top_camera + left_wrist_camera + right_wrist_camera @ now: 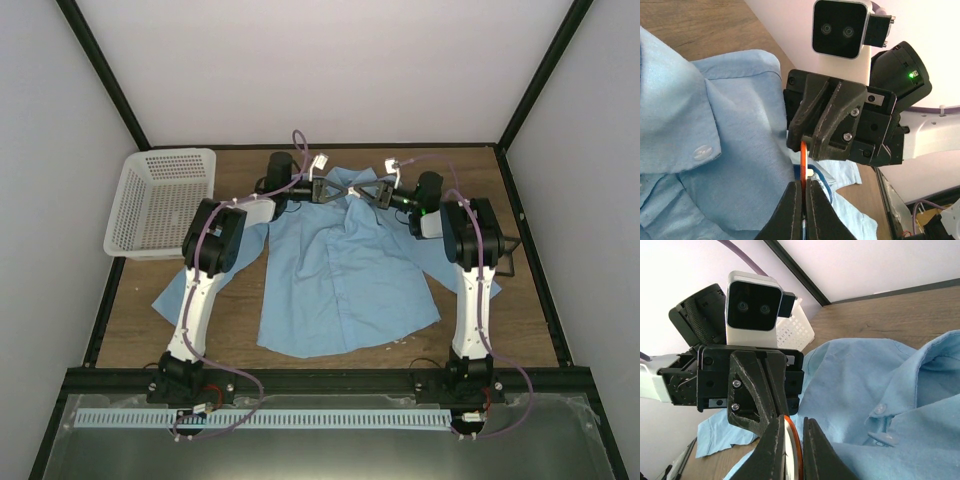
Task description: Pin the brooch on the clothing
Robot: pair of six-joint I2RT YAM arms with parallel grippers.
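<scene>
The light blue shirt [340, 280] lies flat on the table with its collar at the far side. Both grippers meet above the collar. My left gripper [335, 188] is shut on the orange-red brooch [804, 157], which I see edge-on between its fingers [790, 210]. My right gripper [365, 190] faces it from the other side. Its fingers [775, 445] close round the same brooch [796, 450], with only a thin sliver of space near one tip. The shirt's collar and buttons lie right below in the left wrist view [740, 165] and the right wrist view [865, 390].
A white mesh basket [160, 200] stands at the far left of the table, its corner showing in the right wrist view [795, 327]. A small black frame box [508, 255] sits right of the right arm. The shirt sleeves spread out under both arms.
</scene>
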